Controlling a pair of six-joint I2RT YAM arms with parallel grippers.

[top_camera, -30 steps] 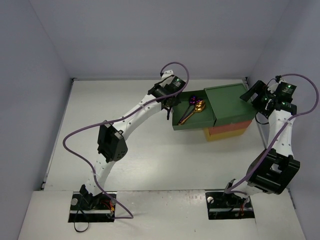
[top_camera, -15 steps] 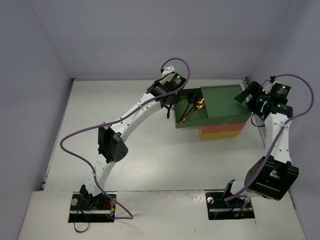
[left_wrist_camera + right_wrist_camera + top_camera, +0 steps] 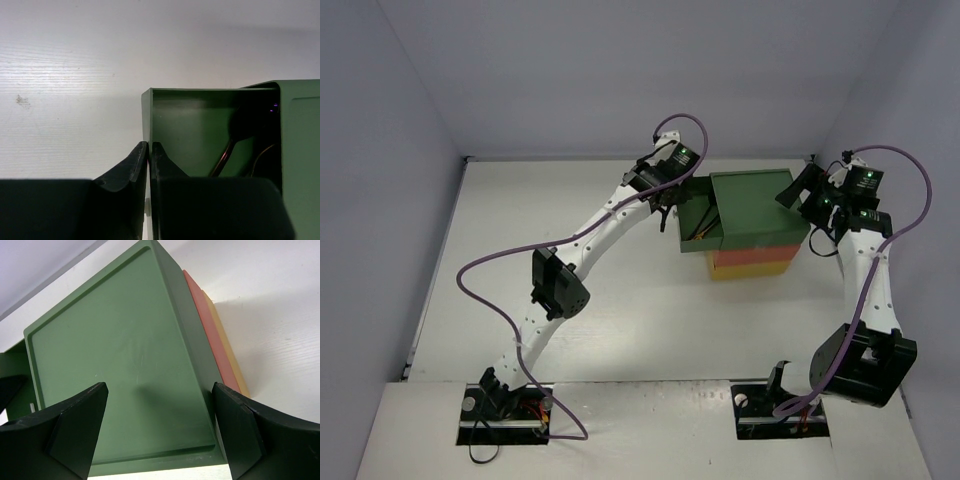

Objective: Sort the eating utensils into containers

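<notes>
Compared with a second ago, the green drawer is now pushed about half shut into the containers, near the far right corner of the table, so this box seems closer to finished. The left fingers are clenched at the drawer front, and the right fingers are released astride the green top. The left wrist and top views show the utensils inside; the right wrist view shows the red and yellow boxes below.
</notes>
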